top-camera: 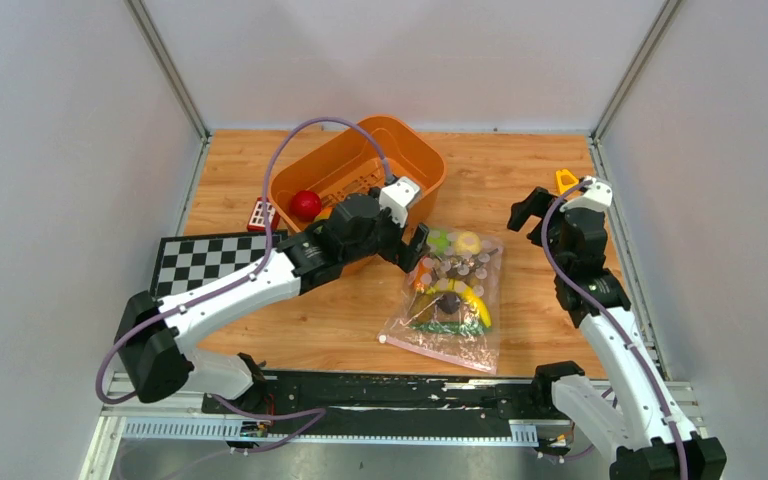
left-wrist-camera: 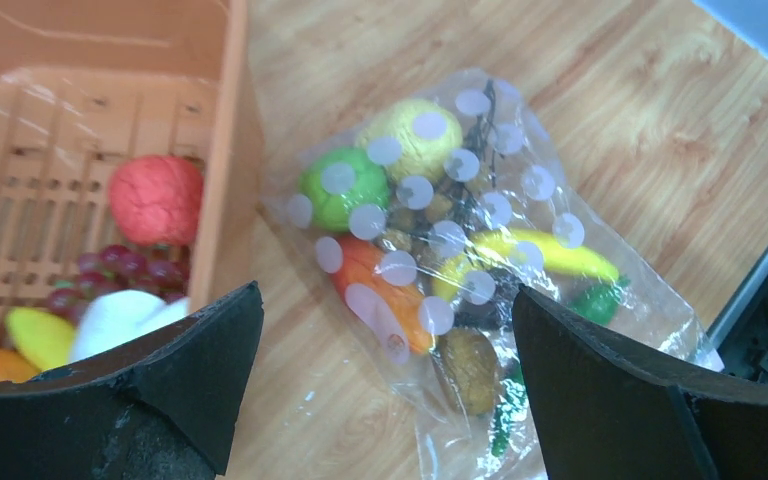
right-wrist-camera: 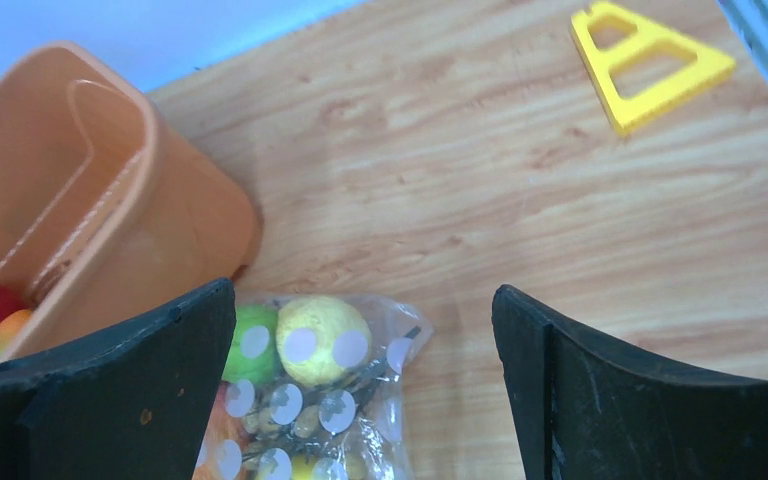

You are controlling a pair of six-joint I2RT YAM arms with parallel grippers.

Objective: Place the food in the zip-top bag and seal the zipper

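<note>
The clear zip-top bag [top-camera: 450, 300] lies flat on the table right of the orange basket. It holds food: lemon [left-wrist-camera: 410, 135], green apple [left-wrist-camera: 345, 185], mango [left-wrist-camera: 380, 290], banana [left-wrist-camera: 550, 255] and kiwi [left-wrist-camera: 470, 365]. Its pinkish zipper [top-camera: 440, 354] runs along the near edge; I cannot tell whether it is sealed. My left gripper [top-camera: 415, 250] is open and empty, above the bag's left side next to the basket. My right gripper [top-camera: 535, 210] is open and empty, raised right of the bag's far end. The bag [right-wrist-camera: 310, 400] shows in the right wrist view.
The orange basket [top-camera: 415, 150] holds a red fruit [left-wrist-camera: 155, 198], grapes [left-wrist-camera: 110, 275], a white mushroom [left-wrist-camera: 120, 320] and a yellow piece [left-wrist-camera: 35, 335]. A checkerboard [top-camera: 210, 260] lies at left, a small red item [top-camera: 259, 213] beside the basket, a yellow triangle [right-wrist-camera: 650, 60] at far right.
</note>
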